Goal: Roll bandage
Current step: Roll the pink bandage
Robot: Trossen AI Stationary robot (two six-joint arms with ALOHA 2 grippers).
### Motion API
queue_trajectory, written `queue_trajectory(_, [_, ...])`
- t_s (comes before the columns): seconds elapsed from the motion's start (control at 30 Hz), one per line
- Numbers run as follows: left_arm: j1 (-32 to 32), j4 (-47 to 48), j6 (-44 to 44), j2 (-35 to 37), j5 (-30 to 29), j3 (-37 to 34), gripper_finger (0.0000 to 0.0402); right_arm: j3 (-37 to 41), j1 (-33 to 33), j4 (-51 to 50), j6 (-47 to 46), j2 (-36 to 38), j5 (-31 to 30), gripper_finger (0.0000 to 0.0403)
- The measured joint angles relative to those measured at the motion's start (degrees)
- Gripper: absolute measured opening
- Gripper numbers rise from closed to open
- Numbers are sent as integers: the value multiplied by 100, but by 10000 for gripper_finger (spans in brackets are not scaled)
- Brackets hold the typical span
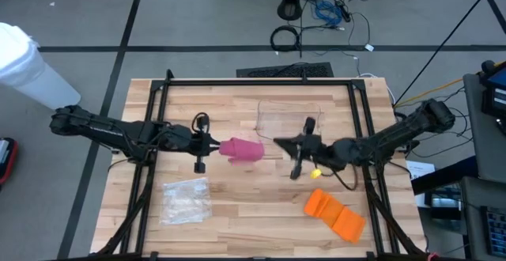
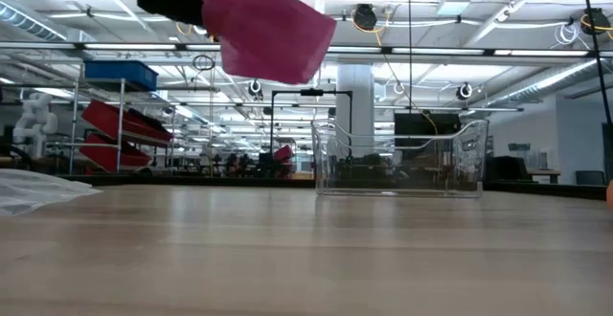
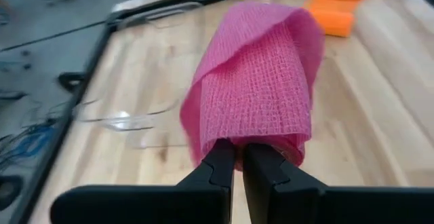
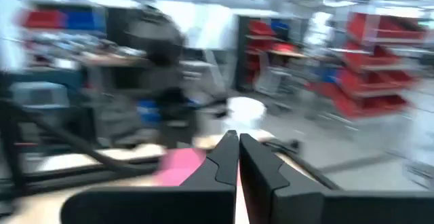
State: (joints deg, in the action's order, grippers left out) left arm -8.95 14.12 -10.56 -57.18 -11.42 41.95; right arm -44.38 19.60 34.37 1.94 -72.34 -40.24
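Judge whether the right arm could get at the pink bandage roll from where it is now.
Probably yes. The pink bandage roll hangs above the table in the left gripper, its far end free and facing the right gripper, with nothing between them. The right fingers are shut and would need opening first.

pink bandage open-weave gauze cloth, matt; table pale wood; bin probably clear plastic.
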Motion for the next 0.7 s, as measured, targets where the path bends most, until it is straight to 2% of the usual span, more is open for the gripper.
queue_trajectory(0.13, [-117, -103, -90, -128, 226, 0, 17, 0, -247, -655, -448, 0, 139, 0])
queue_trajectory(0.23, [-155, -106, -90, -132, 225, 0, 17, 0, -213, -1106, -402, -19, 307, 3])
queue_trajectory(0.43, [-255, -156, -522, -116, 227, 0, 17, 0, 217, -1856, 732, -72, 304, 43])
queue_trajectory(0.53, [-290, -245, -676, -114, 227, 0, 17, 2, 484, -1865, 1058, -216, 291, 69])
queue_trajectory(0.7, [-286, -487, -670, -114, 225, 0, 17, 2, 783, -1799, 1441, -492, -544, 80])
